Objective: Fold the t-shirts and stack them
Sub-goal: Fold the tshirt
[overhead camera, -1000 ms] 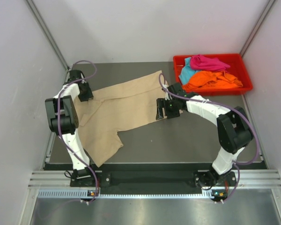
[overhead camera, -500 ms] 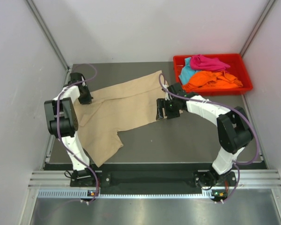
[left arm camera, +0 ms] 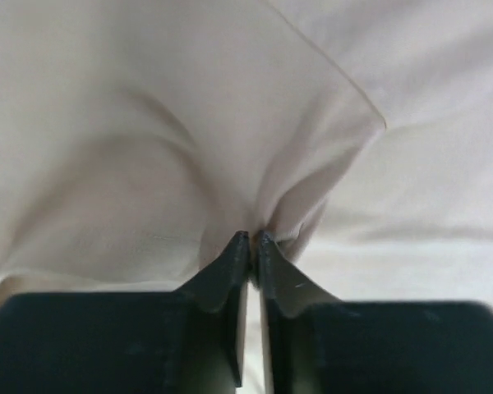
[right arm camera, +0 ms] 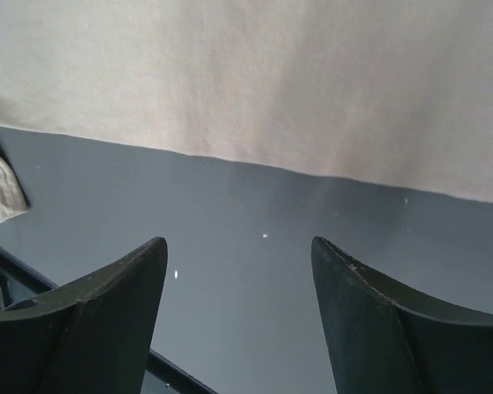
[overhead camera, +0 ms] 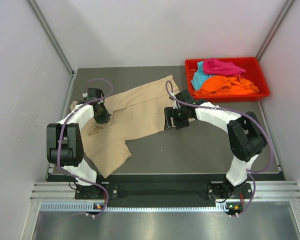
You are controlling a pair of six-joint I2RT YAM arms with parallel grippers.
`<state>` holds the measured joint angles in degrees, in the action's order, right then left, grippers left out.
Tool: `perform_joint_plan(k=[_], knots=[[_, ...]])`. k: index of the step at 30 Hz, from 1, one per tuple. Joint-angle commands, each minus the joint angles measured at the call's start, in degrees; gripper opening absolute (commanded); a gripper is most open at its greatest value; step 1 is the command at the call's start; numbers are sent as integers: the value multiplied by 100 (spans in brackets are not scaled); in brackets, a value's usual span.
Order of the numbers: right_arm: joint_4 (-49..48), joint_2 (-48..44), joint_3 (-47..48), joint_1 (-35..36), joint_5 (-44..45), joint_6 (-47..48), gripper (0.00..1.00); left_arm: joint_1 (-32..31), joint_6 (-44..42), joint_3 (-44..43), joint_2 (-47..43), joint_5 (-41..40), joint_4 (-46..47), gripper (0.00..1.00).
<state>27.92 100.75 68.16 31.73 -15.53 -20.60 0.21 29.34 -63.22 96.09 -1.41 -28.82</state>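
Observation:
The beige t-shirt (overhead camera: 130, 112) lies spread on the dark table, running from the back middle to the front left. My left gripper (overhead camera: 103, 120) is shut on a pinched fold of it (left arm camera: 255, 234) near its left side, and the cloth bunches up at the tips. My right gripper (overhead camera: 169, 119) is open and empty, just off the shirt's right edge, with the hem (right arm camera: 255, 160) ahead of the fingers (right arm camera: 115, 287). The orange (overhead camera: 225, 86), magenta-pink (overhead camera: 222, 66) and teal-blue (overhead camera: 200, 77) t-shirts lie crumpled in the red tray (overhead camera: 260, 75).
The red tray sits at the back right corner of the table (overhead camera: 200, 145). Grey walls close in the left, back and right sides. A metal rail (overhead camera: 165, 192) with the arm bases runs along the front.
My left gripper has moved from the shirt's far left edge rightward and nearer, dragging cloth with it. My right gripper has shifted slightly left toward the hem.

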Motion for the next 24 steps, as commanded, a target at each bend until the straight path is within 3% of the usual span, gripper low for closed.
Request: perform_joint_plan(k=[1,4,5,7,11,15,19,20,24], knots=[[-243,304,390,97,-73,21,71,-519,730,398,-609,510,-71,17],[-243,691,838,97,-134,-58,71,-583,714,337,-969,196,-282,33],[-235,883,1118,97,-169,-93,71,-575,626,285,-1065,-172,-308,58],[-261,1069,1400,114,-301,-224,72,-418,214,65,-1146,-789,-221,68],[-121,1622,2409,246,-354,-295,74,426,-349,-559,-742,-756,-239,66],[-129,1965,3018,326,-319,-418,76,1437,-560,-760,-260,332,675,57],[-112,2299,3580,229,23,-480,76,1719,-824,-1420,453,194,834,50],[-112,2439,3808,203,93,-471,76,1737,-903,-1534,593,-267,869,50],[-129,2730,4415,10,750,-156,78,1904,-922,-1825,1225,-571,1492,58]])
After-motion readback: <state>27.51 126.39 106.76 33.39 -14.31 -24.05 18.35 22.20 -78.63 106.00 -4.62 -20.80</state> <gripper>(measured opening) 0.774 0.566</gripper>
